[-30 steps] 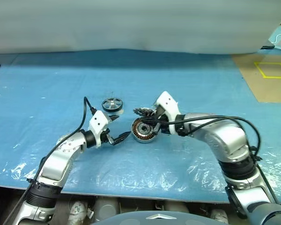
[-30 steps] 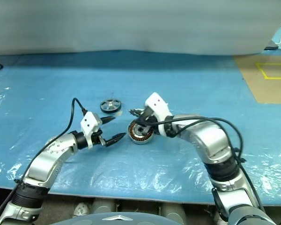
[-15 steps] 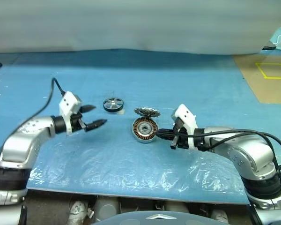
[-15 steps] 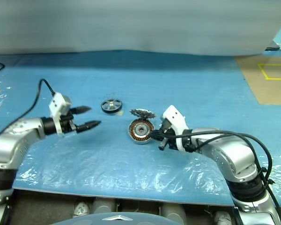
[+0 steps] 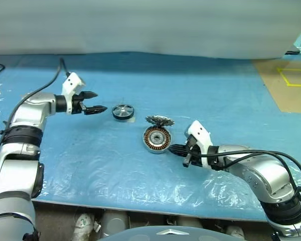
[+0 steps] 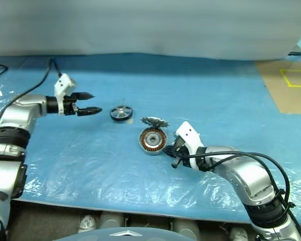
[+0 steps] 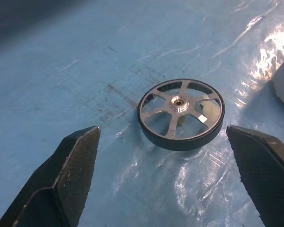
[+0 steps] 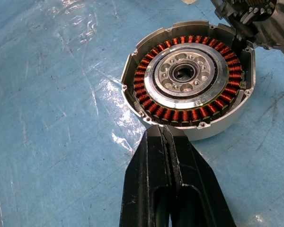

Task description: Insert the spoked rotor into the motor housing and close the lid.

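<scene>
Left claw (image 5: 96,102): released, upper left, beside the rotor (image 5: 123,111).
Right claw (image 5: 173,148): clenched, empty, beside the housing (image 5: 156,139).
Lid (image 5: 159,120): raised.

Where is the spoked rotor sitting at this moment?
The spoked rotor lies flat on the blue sheet, left of the motor housing, with the open left gripper just to its left.

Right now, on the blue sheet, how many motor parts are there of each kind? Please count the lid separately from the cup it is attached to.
Spoked wheel: 1
Copper-wound cup: 1
Toothed lid, open and joined to the cup's rim: 1
Total: 3
</scene>
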Tool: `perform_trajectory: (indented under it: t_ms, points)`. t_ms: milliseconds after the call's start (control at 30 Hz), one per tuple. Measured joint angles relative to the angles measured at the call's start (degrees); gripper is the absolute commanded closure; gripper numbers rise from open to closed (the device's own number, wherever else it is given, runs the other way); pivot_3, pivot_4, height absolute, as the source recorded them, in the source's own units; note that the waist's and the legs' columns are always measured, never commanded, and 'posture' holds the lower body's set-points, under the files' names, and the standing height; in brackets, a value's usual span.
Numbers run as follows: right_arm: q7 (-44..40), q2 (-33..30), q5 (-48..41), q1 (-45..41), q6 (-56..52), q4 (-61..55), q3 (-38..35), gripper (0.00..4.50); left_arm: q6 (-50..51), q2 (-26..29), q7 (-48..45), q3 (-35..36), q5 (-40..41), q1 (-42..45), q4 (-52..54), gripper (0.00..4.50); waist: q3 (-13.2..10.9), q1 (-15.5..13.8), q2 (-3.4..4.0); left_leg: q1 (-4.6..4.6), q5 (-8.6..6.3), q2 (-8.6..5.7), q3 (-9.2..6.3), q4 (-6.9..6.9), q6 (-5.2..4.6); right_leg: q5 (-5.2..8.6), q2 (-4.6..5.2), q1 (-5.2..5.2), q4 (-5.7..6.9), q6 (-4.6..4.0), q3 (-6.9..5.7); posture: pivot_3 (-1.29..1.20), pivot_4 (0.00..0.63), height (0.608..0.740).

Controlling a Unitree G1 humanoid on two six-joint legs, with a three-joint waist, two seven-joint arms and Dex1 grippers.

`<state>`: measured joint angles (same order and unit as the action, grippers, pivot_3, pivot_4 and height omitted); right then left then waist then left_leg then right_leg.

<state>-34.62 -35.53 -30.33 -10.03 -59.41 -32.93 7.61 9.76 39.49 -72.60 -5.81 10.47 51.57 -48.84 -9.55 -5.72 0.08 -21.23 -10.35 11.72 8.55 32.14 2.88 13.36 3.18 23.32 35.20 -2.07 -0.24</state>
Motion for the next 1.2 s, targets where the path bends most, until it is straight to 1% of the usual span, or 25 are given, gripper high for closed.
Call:
perform_trajectory:
  t_ms: [67,200,333,433,500,667,733,867,1200]
  points:
    - [0.1,0.0,0.0,0.3,0.3,0.0,-0.1,4.50,-2.3,-1.7,-1.8,-1.0,-1.6,2.6,-4.4,1.25,0.0,-0.1,-0.03,-0.01,0.00,0.00,-0.02,0.01,0.00,-0.05,0.00,-0.01,0.00,0.09,-0.02,0.00,0.150,0.740]
    - [0.2,-0.2,0.0,2.6,1.6,-0.3,-1.0,4.50,-6.1,-4.8,-3.4,-1.3,-4.7,8.6,-13.4,1.25,0.0,-0.2,-0.09,-0.01,0.00,0.00,-0.03,0.01,0.00,-0.12,0.00,-0.02,0.00,0.19,-0.04,0.00,0.150,0.740]
    - [0.2,0.0,0.0,6.4,5.8,-1.4,-4.0,4.50,-8.0,-7.1,-3.8,-1.3,-6.9,11.3,-18.5,1.25,-0.1,-0.2,-0.13,-0.01,0.00,0.00,-0.04,-0.01,0.00,-0.12,0.01,-0.02,-0.01,0.20,-0.06,0.00,0.150,0.740]
    - [0.8,2.0,1.2,10.8,12.3,-1.8,-6.3,4.50,-8.8,-8.6,-4.4,-1.3,-8.5,12.0,-21.1,1.25,-0.1,-0.2,-0.19,-0.03,0.00,0.02,-0.06,-0.01,0.00,-0.12,0.02,-0.02,-0.03,0.20,-0.12,0.00,0.150,0.740]
    - [1.9,3.3,3.7,13.6,17.9,-1.8,-6.8,4.50,-9.3,-9.5,-4.5,-1.3,-9.5,12.4,-22.5,1.25,-0.2,-0.2,-0.26,-0.04,0.00,0.01,-0.06,-0.01,0.00,-0.12,0.05,-0.03,-0.05,0.20,-0.16,0.00,0.150,0.740]
    - [4.9,7.9,10.0,18.3,30.5,-0.1,-6.9,4.50,-10.5,-10.9,-4.1,-1.2,-11.5,13.0,-23.8,1.25,-0.2,-0.2,-0.37,-0.04,-0.01,-0.01,-0.07,-0.01,-0.01,0.00,0.11,-0.07,-0.10,-0.02,-0.20,0.00,0.150,0.740]
    - [5.4,9.0,11.8,20.4,33.8,2.1,-6.7,4.50,-10.8,-11.3,-3.4,-1.1,-11.9,13.0,-24.2,1.25,-0.2,-0.2,-0.39,-0.07,0.00,-0.01,-0.08,-0.02,-0.01,0.00,0.12,-0.08,-0.15,-0.02,-0.23,0.00,0.150,0.740]
    - [5.7,10.3,13.5,22.6,36.0,4.8,-5.5,4.50,-11.3,-11.6,-2.7,-0.9,-12.9,13.3,-24.9,1.25,-0.3,0.0,-0.46,-0.08,0.00,-0.01,-0.11,-0.04,-0.01,-0.01,0.11,-0.08,-0.19,-0.01,-0.28,0.00,0.150,0.740]
    - [6.3,11.7,16.2,20.4,37.1,7.3,-3.9,4.50,-12.1,-12.5,3.0,-0.5,-15.4,15.4,-26.3,1.25,-0.3,-0.1,-0.50,-0.07,0.00,-0.01,-0.14,-0.08,-0.02,-0.02,0.12,-0.15,-0.27,0.00,-0.32,0.00,0.150,0.740]
